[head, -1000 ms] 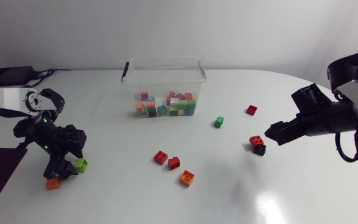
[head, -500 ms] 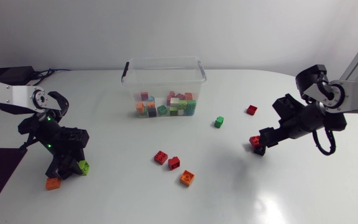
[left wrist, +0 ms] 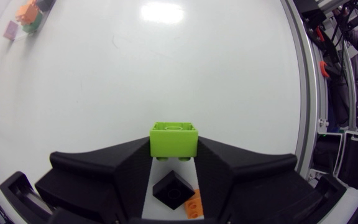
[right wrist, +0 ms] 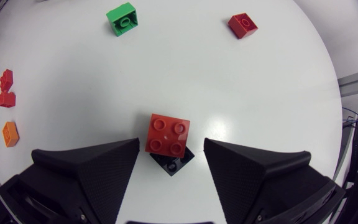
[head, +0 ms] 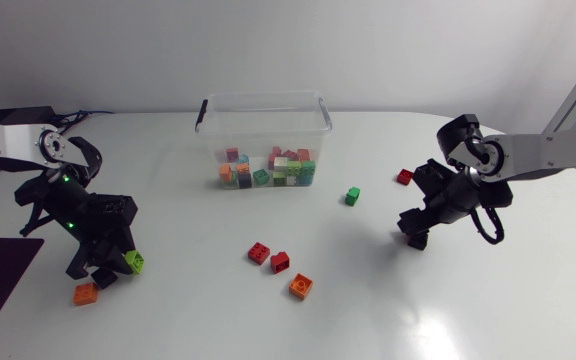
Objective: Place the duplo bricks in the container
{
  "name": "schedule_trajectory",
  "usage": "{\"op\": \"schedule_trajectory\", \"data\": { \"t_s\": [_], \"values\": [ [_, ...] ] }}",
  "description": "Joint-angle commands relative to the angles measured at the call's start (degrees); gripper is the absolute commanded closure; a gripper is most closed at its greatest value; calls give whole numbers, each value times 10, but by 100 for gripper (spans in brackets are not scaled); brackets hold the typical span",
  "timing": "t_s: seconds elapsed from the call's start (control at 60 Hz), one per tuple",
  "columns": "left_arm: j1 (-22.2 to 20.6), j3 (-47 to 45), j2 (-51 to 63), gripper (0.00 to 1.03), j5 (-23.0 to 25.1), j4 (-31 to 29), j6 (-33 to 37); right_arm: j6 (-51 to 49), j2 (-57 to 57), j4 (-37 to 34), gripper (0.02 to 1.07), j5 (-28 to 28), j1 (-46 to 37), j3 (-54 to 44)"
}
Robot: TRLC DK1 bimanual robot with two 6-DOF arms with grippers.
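My left hand grips a lime brick, well apart from the container; my right hand, open, straddles a red brick. Best centre it before closing.

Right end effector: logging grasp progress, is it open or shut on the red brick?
Open: the right end effector has both fingers clear of the red brick, table showing either side.

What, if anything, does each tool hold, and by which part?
Left tool grips the lime-green brick by its two opposite sides. Right tool holds nothing; open around the red brick.
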Motion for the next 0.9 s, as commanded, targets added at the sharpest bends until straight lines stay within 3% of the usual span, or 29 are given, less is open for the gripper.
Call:
{"op": "schedule_trajectory", "data": {
  "t_s": [0.0, 0.15, 0.4, 0.733, 0.883],
  "values": [
    [8, 12, -30, 68, 15, -20, 19, 18, 15, 9, 50, 7, 6, 18],
    [4, 12, -66, 68, 30, -34, 16, 26, 26, 10, 61, 12, 13, 22],
    [-14, 32, -105, 68, 51, -53, -14, 33, 19, 9, 71, 13, 16, 18],
    [-74, 130, -120, 68, 101, -59, -118, 39, -86, -60, 72, 9, 25, 49],
    [-103, 172, -108, 68, 117, -32, -179, 51, -119, -89, 72, 0, 48, 86]
  ]
}}
